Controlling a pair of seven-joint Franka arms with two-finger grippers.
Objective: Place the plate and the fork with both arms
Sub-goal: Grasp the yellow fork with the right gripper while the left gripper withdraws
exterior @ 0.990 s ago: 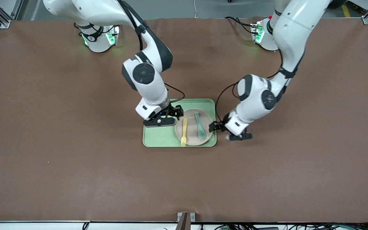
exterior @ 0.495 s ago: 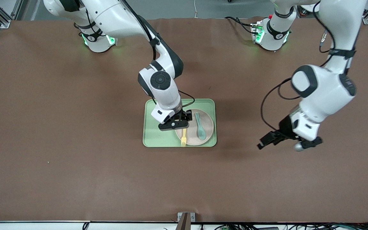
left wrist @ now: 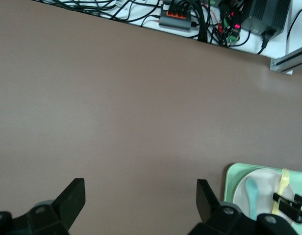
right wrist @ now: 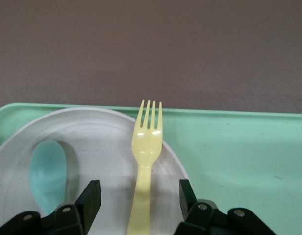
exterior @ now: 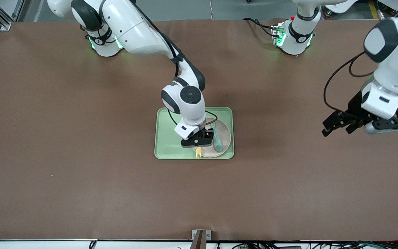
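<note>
The beige plate [exterior: 225, 132] lies on the light-green tray [exterior: 166, 145]. The pale-yellow fork [exterior: 198, 152] lies across the plate's rim, with its tines over the tray edge nearest the front camera. My right gripper [exterior: 199, 140] is low over the plate and open, its jaws on either side of the fork's handle. In the right wrist view the fork [right wrist: 147, 161] runs between the jaws of my right gripper [right wrist: 138, 193] over the plate [right wrist: 102, 142]. My left gripper [exterior: 337, 129] is open and empty in the air over bare table toward the left arm's end, and it is seen wide open in the left wrist view [left wrist: 141, 196].
A teal spoon [exterior: 217, 139] lies on the plate beside the fork and shows in the right wrist view [right wrist: 48, 171]. The left wrist view shows the tray [left wrist: 232, 181] with the plate [left wrist: 265, 178] at its corner. Brown table mat surrounds the tray.
My right gripper has moved across the tray onto the plate and now straddles the fork handle. My left arm has swung away from the tray toward its own end and risen.
</note>
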